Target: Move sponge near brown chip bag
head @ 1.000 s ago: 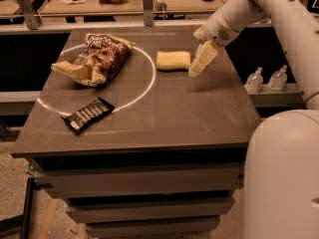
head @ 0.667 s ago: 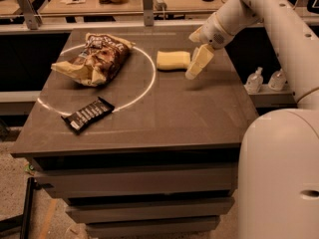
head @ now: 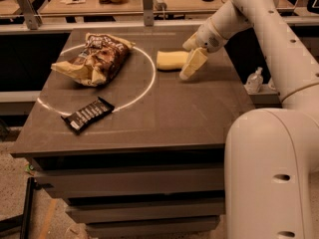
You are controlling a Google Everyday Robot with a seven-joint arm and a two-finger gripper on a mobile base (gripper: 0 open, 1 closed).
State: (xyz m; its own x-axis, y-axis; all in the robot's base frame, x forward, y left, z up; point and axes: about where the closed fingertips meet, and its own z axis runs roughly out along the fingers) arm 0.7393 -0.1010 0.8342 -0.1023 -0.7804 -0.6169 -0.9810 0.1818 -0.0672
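Observation:
The pale yellow sponge lies flat on the dark table, just outside the right side of a white circle line. The brown chip bag lies wrinkled inside that circle at the back left, a hand's width left of the sponge. My gripper hangs low over the table right at the sponge's right end, pointing down and to the left. It seems to touch or overlap that end. It holds nothing that I can see.
A slim black candy bar wrapper lies on the front left, across the circle line. A small clear bottle stands beyond the table's right edge. A rail and a cluttered bench run behind the table. My white arm reaches in from the right.
My gripper has moved a little to the left and down, closing the gap to the sponge's right end. The sponge, chip bag and candy bar have not moved.

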